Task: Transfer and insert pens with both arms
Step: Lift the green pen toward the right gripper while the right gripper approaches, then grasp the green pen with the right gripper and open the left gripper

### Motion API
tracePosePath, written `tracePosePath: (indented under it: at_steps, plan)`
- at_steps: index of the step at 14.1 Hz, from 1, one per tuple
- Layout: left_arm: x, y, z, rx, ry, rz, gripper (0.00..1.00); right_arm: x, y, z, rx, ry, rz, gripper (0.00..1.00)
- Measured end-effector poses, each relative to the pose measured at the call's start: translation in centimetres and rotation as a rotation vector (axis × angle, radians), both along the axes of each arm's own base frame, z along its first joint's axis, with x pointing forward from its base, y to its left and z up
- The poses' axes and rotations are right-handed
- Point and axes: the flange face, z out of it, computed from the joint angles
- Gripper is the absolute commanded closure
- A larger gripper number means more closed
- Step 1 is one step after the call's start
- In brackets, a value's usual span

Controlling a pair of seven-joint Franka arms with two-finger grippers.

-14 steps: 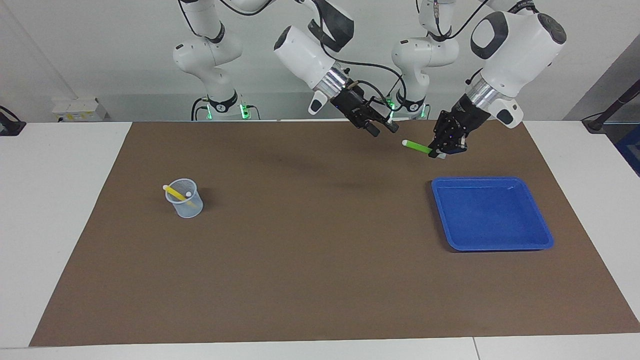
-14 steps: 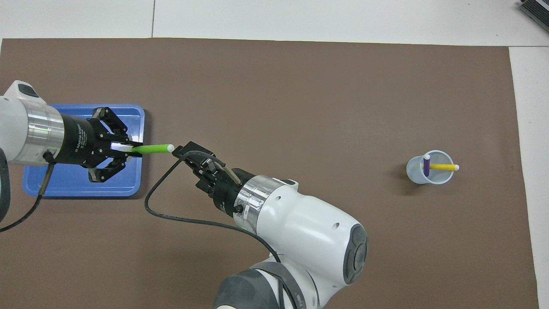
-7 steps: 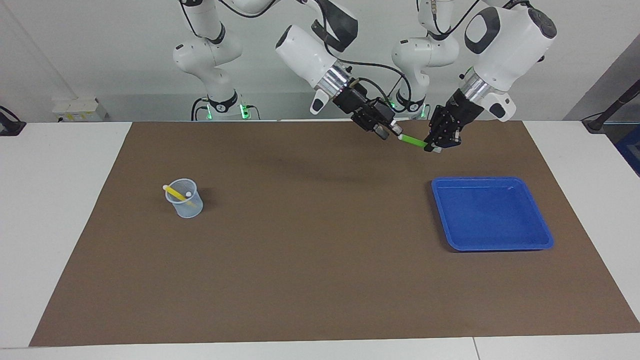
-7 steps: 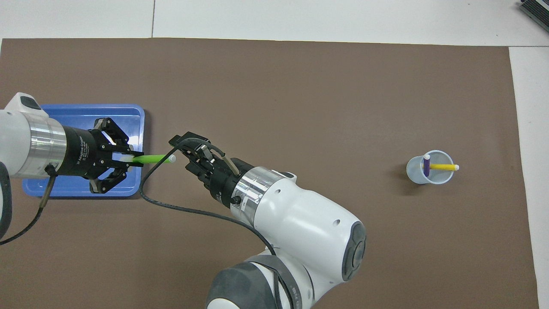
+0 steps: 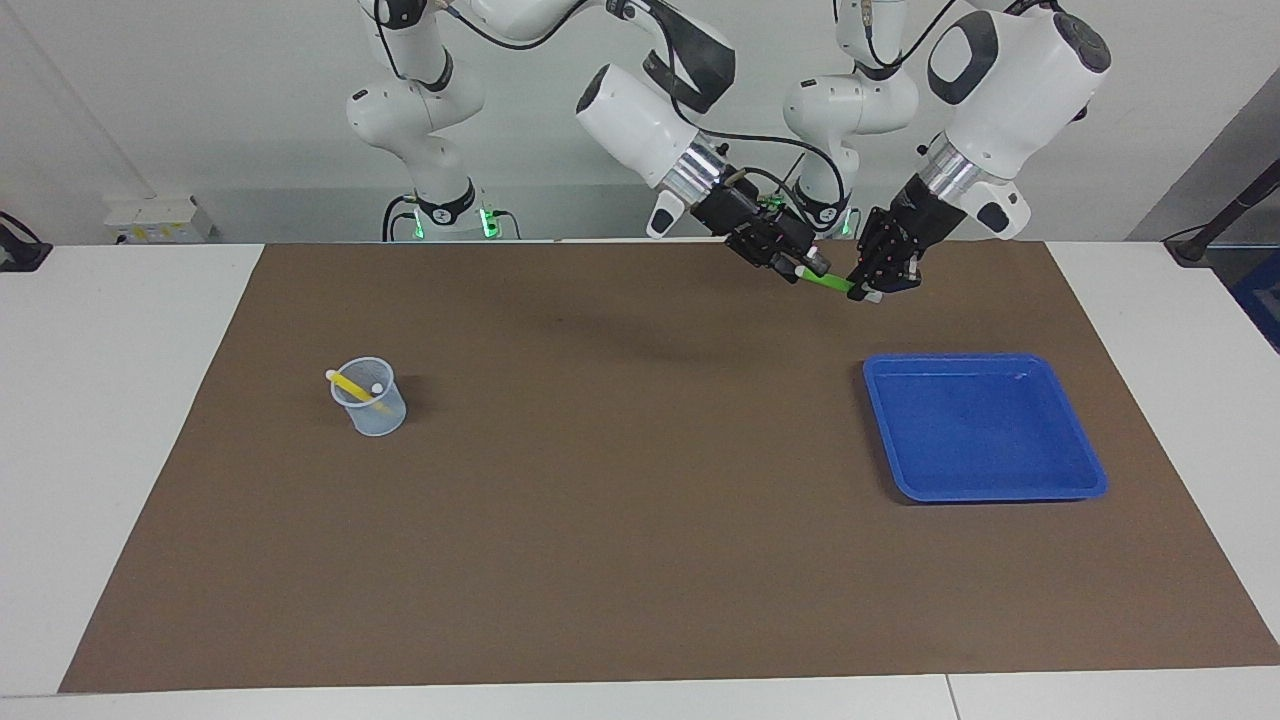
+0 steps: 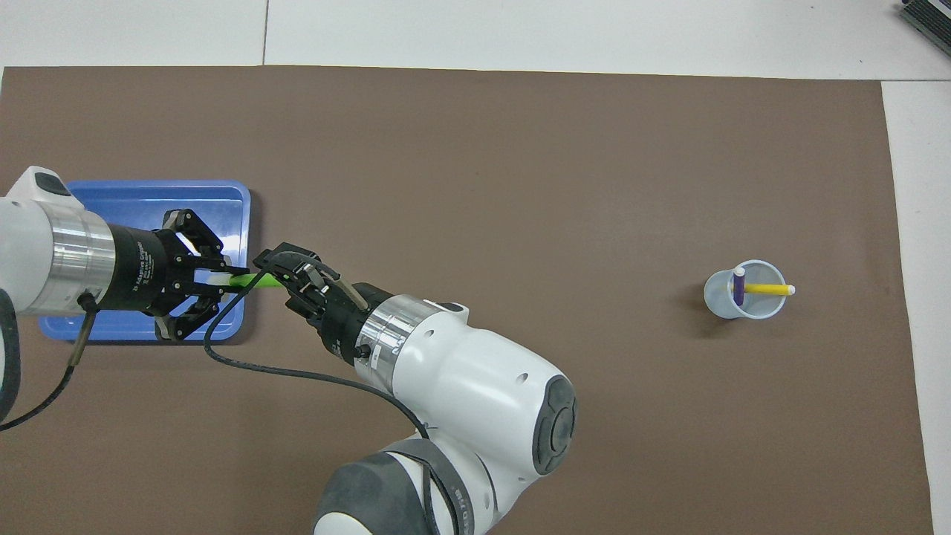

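Green pen [image 5: 833, 283], light, stiff and slick, at the frame's upper right: left claw [image 5: 872, 290] clamps its pale end; right claw [image 5: 806, 268] surrounds the free end, grip unclear.

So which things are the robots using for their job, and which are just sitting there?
Using: green pen, held between left gripper and right gripper; cup with yellow pen and purple pen; blue tray.
Just sitting: brown mat.

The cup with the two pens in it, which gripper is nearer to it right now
Right, though neither is close. The right gripper is up over the mat between the cup and the blue tray; the left gripper, holding the green pen, is nearer the tray.
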Motion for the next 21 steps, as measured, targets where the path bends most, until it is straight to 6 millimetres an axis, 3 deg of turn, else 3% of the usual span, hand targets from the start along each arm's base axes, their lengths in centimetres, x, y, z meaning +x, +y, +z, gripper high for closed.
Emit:
tracePosePath:
  at_steps: [2, 10, 14, 19, 21]
  plan:
    - [-0.06, 0.0, 0.03, 0.0, -0.001, 0.0, 1.0, 0.1, -0.03, 0.21, 0.003, -0.003, -0.002, 0.38]
    - [-0.21, -0.05, 0.19, 0.001, -0.004, -0.001, 1.0, 0.26, -0.15, 0.26, 0.004, -0.004, -0.005, 0.63]
    - [-0.15, 0.3, 0.49, 0.0, -0.015, 0.007, 1.0, 0.19, -0.11, -0.19, -0.003, 0.003, -0.001, 1.0]
    - [-0.17, 0.33, 0.51, 0.0, -0.016, 0.006, 1.0, 0.2, -0.09, -0.2, -0.003, 0.004, 0.0, 1.0]
    - [-0.17, 0.32, 0.51, 0.0, -0.018, 0.004, 0.75, 0.21, -0.1, -0.2, -0.003, 0.004, -0.001, 1.0]
